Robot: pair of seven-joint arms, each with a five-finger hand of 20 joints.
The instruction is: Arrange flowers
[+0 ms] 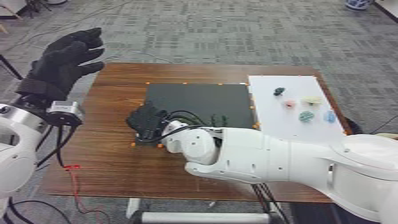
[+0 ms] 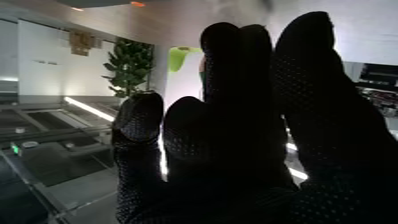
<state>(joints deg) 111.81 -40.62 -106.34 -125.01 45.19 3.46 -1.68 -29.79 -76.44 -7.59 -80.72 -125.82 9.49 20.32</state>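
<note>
Flowers [image 1: 311,100] are laid out on a white sheet [image 1: 271,124] at the right side of the table [image 1: 111,165]. A pale yellow one is set near a pink one [image 1: 290,104]; a teal one [image 1: 306,116] and a blue one [image 1: 330,116] are placed nearer the robot, and a dark green piece [image 1: 279,91] is seen farther off. Beside the sheet, a black mat [image 1: 191,95] is edged with orange marks, and green sprigs [image 1: 218,120] are seen on it near the right arm.

The right hand [image 1: 147,120] is held at the left edge of the mat, well apart from the flowers. In the wrist view its fingers are held up straight, some close together, with gaps between others; whether the mat is touched cannot be told. The left hand [image 1: 67,60] is raised at the table's left side, its fingers spread and loosely bent.
</note>
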